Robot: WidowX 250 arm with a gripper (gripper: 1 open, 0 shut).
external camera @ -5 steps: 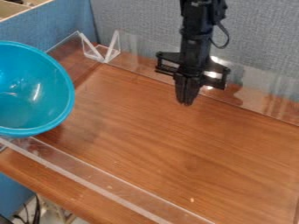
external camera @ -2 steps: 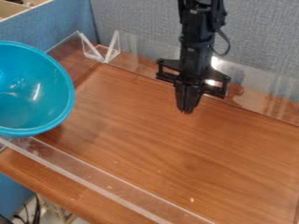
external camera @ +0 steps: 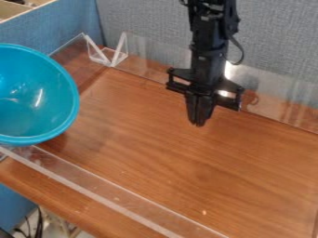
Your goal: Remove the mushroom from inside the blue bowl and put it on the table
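The blue bowl point(external camera: 35, 102) sits tilted at the left edge of the table point(external camera: 149, 163), its glossy inside facing right. No mushroom shows in the bowl or on the wood; it is hidden or out of view. My gripper point(external camera: 199, 119) hangs straight down from the black arm over the back right of the table, well to the right of the bowl. Its dark fingers point(external camera: 199, 110) are pressed together just above the wood. Nothing can be seen hanging from the tips.
Low clear acrylic walls border the table, with one along the front point(external camera: 112, 200) and one at the back right point(external camera: 280, 98). A clear triangular brace point(external camera: 106, 51) stands at the back left. A blue partition point(external camera: 56, 23) and grey fabric panel rise behind.
The wrist has come down a little toward the table. The bowl has not moved.
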